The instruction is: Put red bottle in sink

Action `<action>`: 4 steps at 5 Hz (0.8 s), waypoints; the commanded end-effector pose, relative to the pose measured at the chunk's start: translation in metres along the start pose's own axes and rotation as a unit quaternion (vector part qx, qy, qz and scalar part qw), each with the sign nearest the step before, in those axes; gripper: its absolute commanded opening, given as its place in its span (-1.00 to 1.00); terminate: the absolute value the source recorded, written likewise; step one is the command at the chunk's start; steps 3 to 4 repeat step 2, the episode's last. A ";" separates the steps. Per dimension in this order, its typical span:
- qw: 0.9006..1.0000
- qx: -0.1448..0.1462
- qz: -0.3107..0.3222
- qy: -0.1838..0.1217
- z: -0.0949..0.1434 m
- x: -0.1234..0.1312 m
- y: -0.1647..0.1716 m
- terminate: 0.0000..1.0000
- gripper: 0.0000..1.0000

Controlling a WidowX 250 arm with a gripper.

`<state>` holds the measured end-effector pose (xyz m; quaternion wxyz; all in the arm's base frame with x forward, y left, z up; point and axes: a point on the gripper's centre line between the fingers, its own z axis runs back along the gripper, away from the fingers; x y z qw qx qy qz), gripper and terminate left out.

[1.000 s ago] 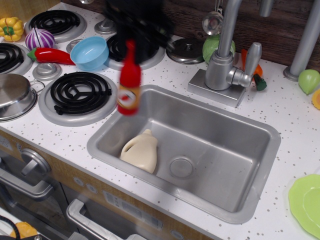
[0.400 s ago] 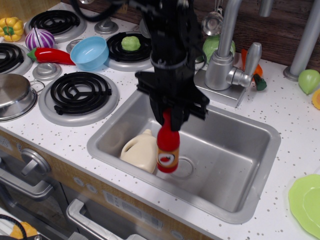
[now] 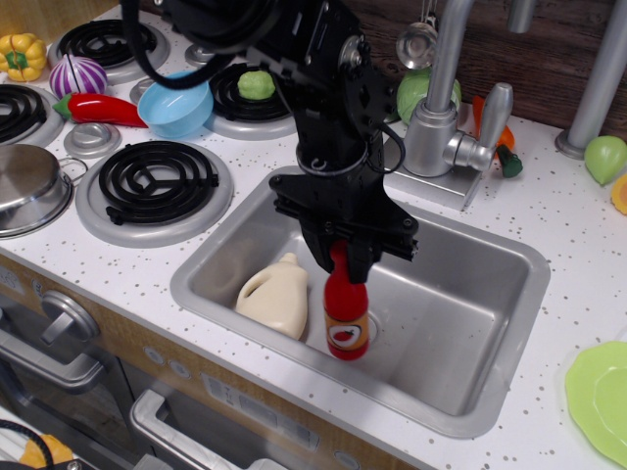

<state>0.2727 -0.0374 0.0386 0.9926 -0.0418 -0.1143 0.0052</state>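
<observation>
The red bottle (image 3: 347, 315) stands upright inside the sink (image 3: 460, 323), over the drain area, with its base at or just above the sink floor. My gripper (image 3: 340, 257) is shut on the red bottle's cap and neck from above. The black arm reaches down from the upper left and hides the back middle part of the basin.
A beige jug (image 3: 277, 295) lies in the sink just left of the bottle. A faucet (image 3: 446, 117) stands behind the sink. Burners, a blue bowl (image 3: 174, 103), a red chili pepper (image 3: 98, 109) and a steel pot (image 3: 29, 186) are on the left. A green plate (image 3: 600, 399) is at the right edge.
The gripper carried the bottle from above the sink's left rim rightward and down into the basin, and now it is lower, over the drain.
</observation>
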 end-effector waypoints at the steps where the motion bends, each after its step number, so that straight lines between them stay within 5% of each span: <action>1: 1.000 -0.006 -0.005 -0.023 0.001 0.005 0.000 -1.00 1.00; 2: 1.000 -0.006 -0.005 -0.023 0.001 0.005 0.000 1.00 1.00; 4: 1.000 -0.006 -0.005 -0.023 0.001 0.005 0.000 1.00 1.00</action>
